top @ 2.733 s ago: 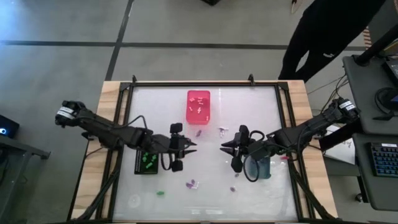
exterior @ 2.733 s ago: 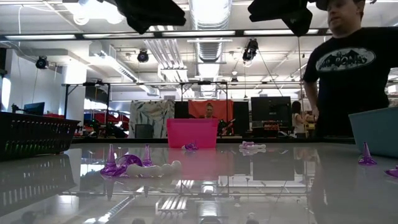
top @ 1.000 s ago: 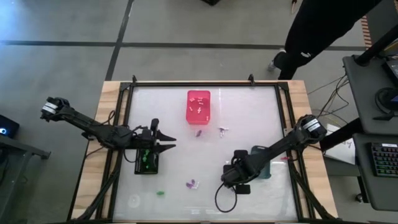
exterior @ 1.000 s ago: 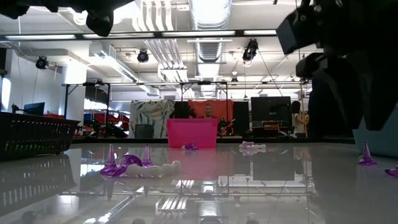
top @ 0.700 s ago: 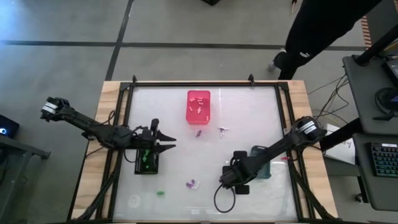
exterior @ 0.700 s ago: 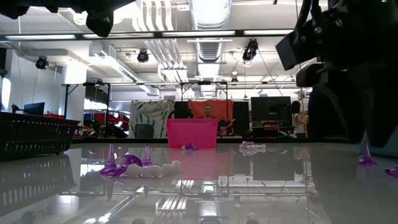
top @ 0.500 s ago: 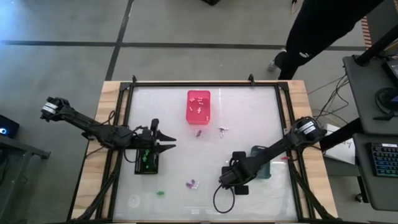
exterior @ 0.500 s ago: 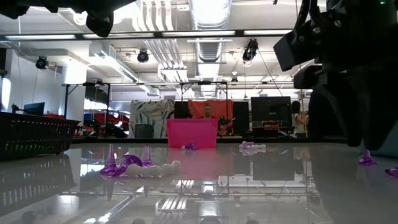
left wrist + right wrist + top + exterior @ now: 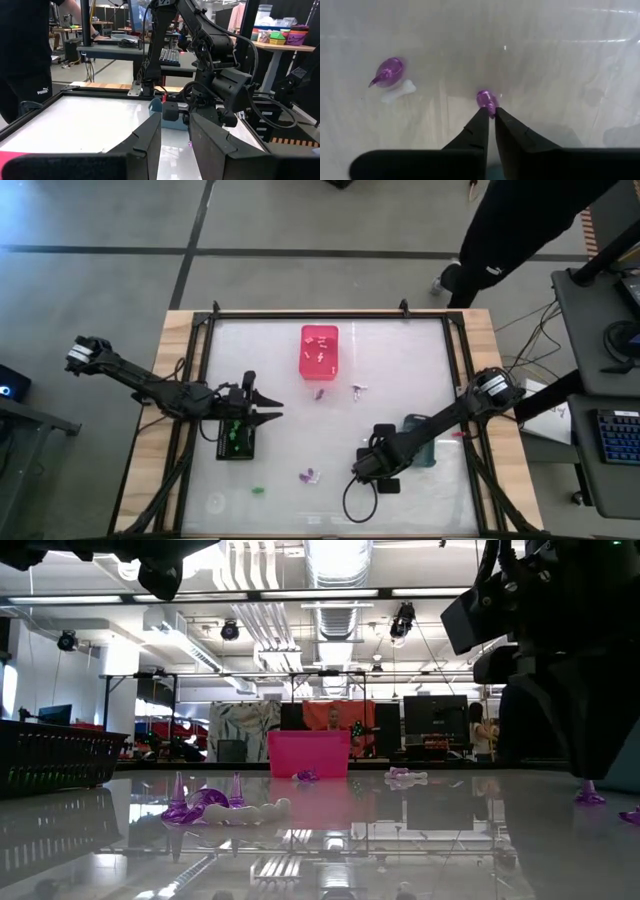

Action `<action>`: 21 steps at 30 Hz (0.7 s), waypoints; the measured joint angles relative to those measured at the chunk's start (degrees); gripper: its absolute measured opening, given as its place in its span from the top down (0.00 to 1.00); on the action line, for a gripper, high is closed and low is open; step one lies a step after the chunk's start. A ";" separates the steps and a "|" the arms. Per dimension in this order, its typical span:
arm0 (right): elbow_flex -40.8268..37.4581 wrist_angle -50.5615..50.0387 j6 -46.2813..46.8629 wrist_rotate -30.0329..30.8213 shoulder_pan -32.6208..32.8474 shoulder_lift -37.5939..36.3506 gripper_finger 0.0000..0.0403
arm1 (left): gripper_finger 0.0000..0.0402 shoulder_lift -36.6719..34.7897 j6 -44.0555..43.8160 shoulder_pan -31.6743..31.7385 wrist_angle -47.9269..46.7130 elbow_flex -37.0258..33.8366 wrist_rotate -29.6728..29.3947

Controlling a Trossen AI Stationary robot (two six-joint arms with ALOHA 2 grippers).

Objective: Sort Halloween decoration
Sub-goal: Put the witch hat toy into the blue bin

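Right wrist view puts it plainly: the right claw (image 9: 490,114) has its two dark fingers nearly pressed together, tips nipping the near end of a tiny glossy purple plastic decoration piece (image 9: 486,98) lying on the white counter (image 9: 560,65). The piece sits dead ahead of the tips, its long axis running roughly in line with the fingers, so the pinch catches only its tail end; I'd call that hold thin, and a lift could flick it loose. Off to one side, well apart, lie a second purple cone-shaped piece (image 9: 387,71) and a small white bone-shaped piece (image 9: 400,91), just beside each other.

From the high view, the right arm stretches low toward the counter's near middle, right claw (image 9: 362,470) down at the surface, close beside the grey-blue bin (image 9: 424,452). That arm is clearly the nearer one. The left claw (image 9: 268,411) hangs over the black bin (image 9: 234,442) holding green pieces, fingers parted, nothing between them.
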 joint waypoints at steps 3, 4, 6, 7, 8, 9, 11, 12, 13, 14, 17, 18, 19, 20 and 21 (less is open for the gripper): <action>0.00 0.02 -0.01 -0.21 0.00 0.00 0.97 | 0.78 0.00 0.00 0.02 0.01 0.00 0.01; 0.00 0.00 0.02 -0.21 0.00 0.00 0.98 | 0.78 0.00 0.00 0.00 0.02 0.00 0.02; 0.00 0.00 0.02 -0.21 0.00 -0.13 0.98 | 0.78 0.00 0.00 0.02 0.02 0.00 0.02; 0.00 0.02 0.02 -0.19 0.00 -0.27 0.98 | 0.78 0.00 0.00 0.02 0.02 0.00 0.00; 0.00 0.02 0.08 -0.19 0.00 -0.39 0.98 | 0.78 0.00 0.00 0.00 0.02 0.00 0.00; 0.05 -0.09 0.08 -0.20 0.00 -0.64 0.98 | 0.78 0.00 0.00 0.02 0.02 0.00 0.02; 0.69 -0.20 0.10 -0.19 0.00 -0.72 0.98 | 0.78 0.00 0.00 0.01 0.02 0.00 0.00; 1.11 -0.09 0.10 -0.18 0.00 -0.74 0.98 | 0.78 0.00 0.00 0.00 0.03 0.00 0.01; 1.57 -0.17 0.10 -0.17 0.00 -0.74 0.98 | 0.78 0.00 0.00 0.00 0.03 0.00 0.02; 2.10 -0.33 0.08 -0.14 -0.01 -0.74 0.98 | 0.78 0.00 0.00 0.00 0.04 0.00 0.02; 3.72 -0.73 0.06 0.03 -0.02 -0.78 0.98 | 0.78 0.00 0.00 0.00 0.04 0.00 0.01; 4.26 -1.01 0.06 0.03 -0.02 -0.81 0.98 | 0.78 0.00 0.00 0.00 0.04 0.00 0.02; 4.84 -1.38 0.06 0.07 -0.02 -0.86 0.98 | 0.78 0.00 0.00 0.01 0.04 0.00 0.02; 5.36 -1.60 0.06 0.14 -0.02 -0.98 0.98 | 0.78 0.00 0.00 0.01 0.04 0.00 0.02; 5.99 -2.09 0.06 0.26 -0.02 -1.10 0.98 | 0.78 0.00 0.00 0.02 0.04 0.00 0.02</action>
